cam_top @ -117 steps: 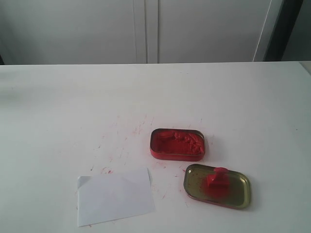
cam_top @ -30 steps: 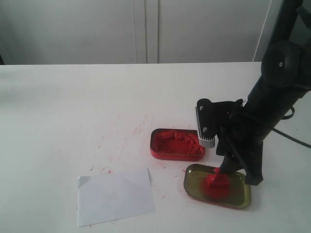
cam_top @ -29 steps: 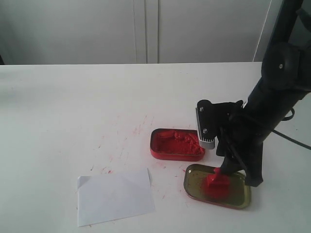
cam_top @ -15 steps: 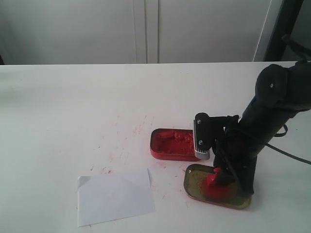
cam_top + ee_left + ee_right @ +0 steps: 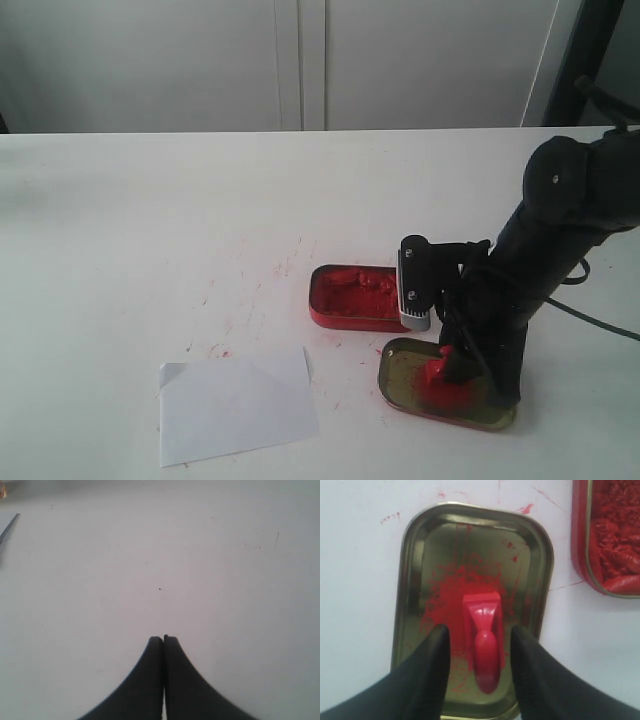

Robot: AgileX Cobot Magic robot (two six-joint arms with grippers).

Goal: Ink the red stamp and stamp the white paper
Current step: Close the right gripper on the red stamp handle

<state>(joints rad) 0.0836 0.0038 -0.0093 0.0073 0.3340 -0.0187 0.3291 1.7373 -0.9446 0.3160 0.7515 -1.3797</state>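
Note:
The red stamp (image 5: 437, 373) (image 5: 484, 637) stands on its block base in the gold tin lid (image 5: 400, 390) (image 5: 415, 570), which is smeared with red ink. My right gripper (image 5: 462, 368) (image 5: 481, 630) is lowered over it, open, one finger on each side of the knob handle with a gap on both sides. The white paper (image 5: 236, 404) lies at the front left with one corner folded; no imprint shows on it. My left gripper (image 5: 163, 638) is shut on nothing, above bare table, and does not appear in the exterior view.
The red tin of ink paste (image 5: 352, 297) (image 5: 610, 535) sits open just behind and left of the lid, close to the right wrist camera housing. Faint red smudges (image 5: 285, 262) mark the white table (image 5: 150, 220). A cabinet wall runs along the back.
The right arm came into view from the right, then dropped lower over the gold lid, bringing its fingers down around the stamp. Stamp, tins and paper have not moved.

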